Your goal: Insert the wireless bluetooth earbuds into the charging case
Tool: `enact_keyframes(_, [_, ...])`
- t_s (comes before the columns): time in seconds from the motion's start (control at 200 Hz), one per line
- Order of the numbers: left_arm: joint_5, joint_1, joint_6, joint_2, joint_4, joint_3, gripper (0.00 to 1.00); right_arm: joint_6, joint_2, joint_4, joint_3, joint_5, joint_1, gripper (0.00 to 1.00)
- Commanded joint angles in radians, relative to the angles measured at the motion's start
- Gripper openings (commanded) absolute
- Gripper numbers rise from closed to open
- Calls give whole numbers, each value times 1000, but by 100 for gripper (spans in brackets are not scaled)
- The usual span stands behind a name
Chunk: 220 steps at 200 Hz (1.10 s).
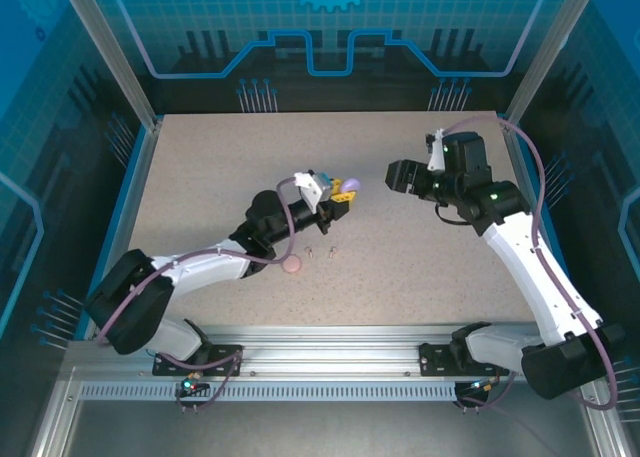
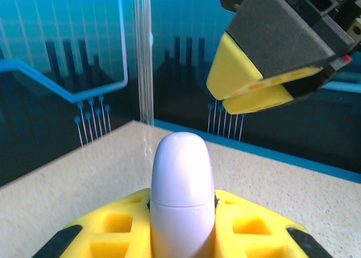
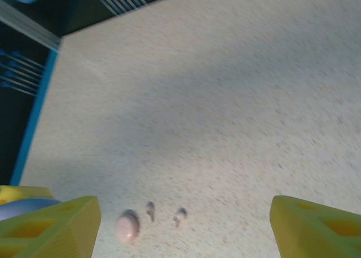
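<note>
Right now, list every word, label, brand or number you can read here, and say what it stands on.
No readable text in any view.
Purple case, held in the left gripper: plain, no print.
Pink case: plain.
Earbuds: too small to tell.
Backdrop: gear and circuit graphics, no letters.

You had a lilac case (image 2: 181, 184) of smooth, glossy plastic in front of you. The yellow fingers (image 2: 248, 227) of the left end effector (image 1: 345, 189) looked like matt plastic. Your worktop (image 1: 420, 267) was a speckled, finely grained matt surface, and the rail (image 1: 330, 362) along its near edge was bare grey metal.
</note>
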Motion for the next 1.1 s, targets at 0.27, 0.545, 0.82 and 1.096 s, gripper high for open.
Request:
enact_keyframes(0.27, [-79, -95, -166, 219, 61, 59, 0, 74, -67, 117, -221, -63, -84, 82])
enact_keyframes(0.545, [-92, -113, -174, 253, 82, 85, 0, 155, -79, 223, -262, -177, -58, 85])
enact_keyframes(0.82, [-93, -117, -178, 253, 90, 102, 0, 192, -23, 298, -260, -171, 17, 86])
enact_keyframes(1.096, [-96, -118, -179, 253, 108, 105, 0, 209, 35, 341, -267, -148, 82, 86])
